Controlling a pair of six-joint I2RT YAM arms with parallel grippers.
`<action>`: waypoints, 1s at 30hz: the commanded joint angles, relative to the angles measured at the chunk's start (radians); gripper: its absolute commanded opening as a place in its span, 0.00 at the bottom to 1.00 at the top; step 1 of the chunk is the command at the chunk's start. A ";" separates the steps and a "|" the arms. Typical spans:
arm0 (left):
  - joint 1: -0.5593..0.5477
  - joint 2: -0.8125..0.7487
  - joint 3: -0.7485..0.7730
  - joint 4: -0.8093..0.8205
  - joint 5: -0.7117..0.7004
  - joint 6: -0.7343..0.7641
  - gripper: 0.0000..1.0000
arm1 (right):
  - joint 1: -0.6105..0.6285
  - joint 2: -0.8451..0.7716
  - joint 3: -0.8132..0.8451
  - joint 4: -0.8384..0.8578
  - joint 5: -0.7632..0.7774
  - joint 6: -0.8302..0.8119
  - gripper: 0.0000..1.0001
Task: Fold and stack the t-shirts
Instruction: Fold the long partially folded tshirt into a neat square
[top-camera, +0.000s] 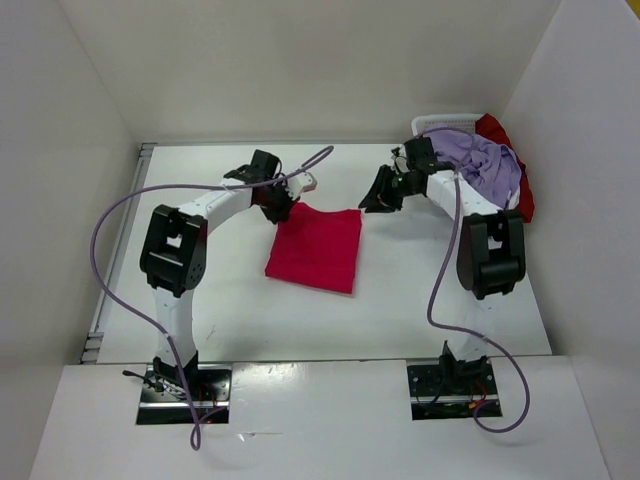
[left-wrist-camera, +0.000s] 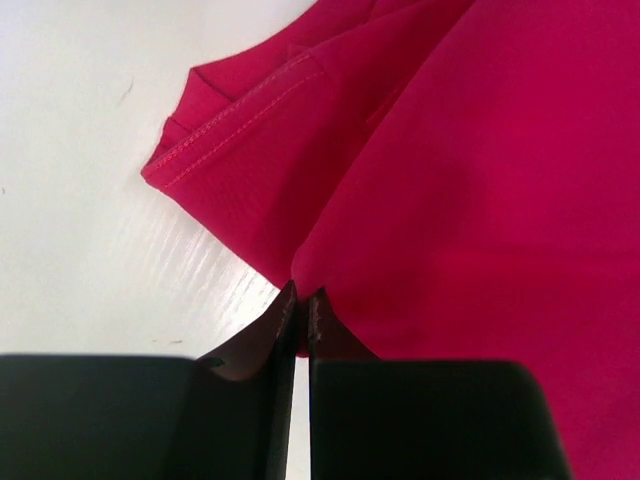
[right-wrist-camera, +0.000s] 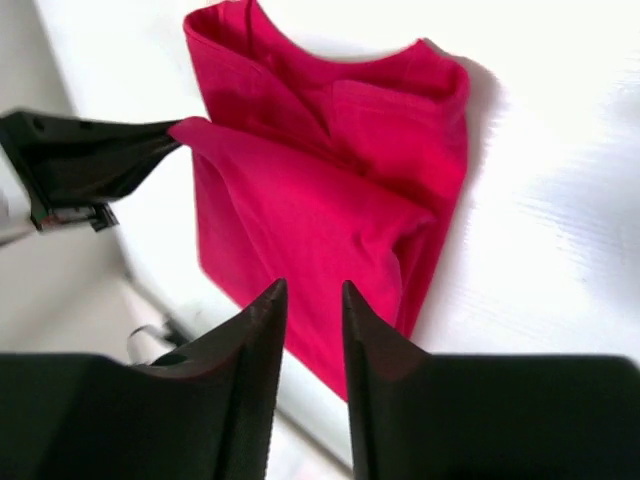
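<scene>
A magenta-pink t-shirt (top-camera: 315, 248) lies folded into a rectangle in the middle of the table. My left gripper (top-camera: 288, 207) sits at its far left corner, and in the left wrist view its jaws (left-wrist-camera: 302, 292) are pinched on the edge of the top layer (left-wrist-camera: 470, 180). The right wrist view shows that corner (right-wrist-camera: 195, 132) pulled up toward the left gripper's black fingers (right-wrist-camera: 100, 155). My right gripper (top-camera: 372, 203) hovers off the shirt's far right corner; it stands open (right-wrist-camera: 312, 290) with nothing between its fingers. A lavender t-shirt (top-camera: 480, 160) and a dark red t-shirt (top-camera: 522, 180) are heaped at the far right.
A white lattice basket (top-camera: 445, 122) stands at the far right corner under the heaped shirts. White walls enclose the table on the left, back and right. Purple cables loop from both arms.
</scene>
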 joint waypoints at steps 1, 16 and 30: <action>0.033 0.004 0.043 0.063 -0.009 -0.061 0.09 | 0.084 -0.137 -0.053 0.063 0.193 -0.037 0.32; 0.042 -0.014 0.014 0.072 0.034 -0.052 0.09 | 0.147 0.122 0.059 0.094 0.319 -0.072 0.65; 0.042 -0.014 0.005 0.072 0.034 -0.052 0.09 | 0.176 0.164 0.059 0.126 0.253 -0.052 0.26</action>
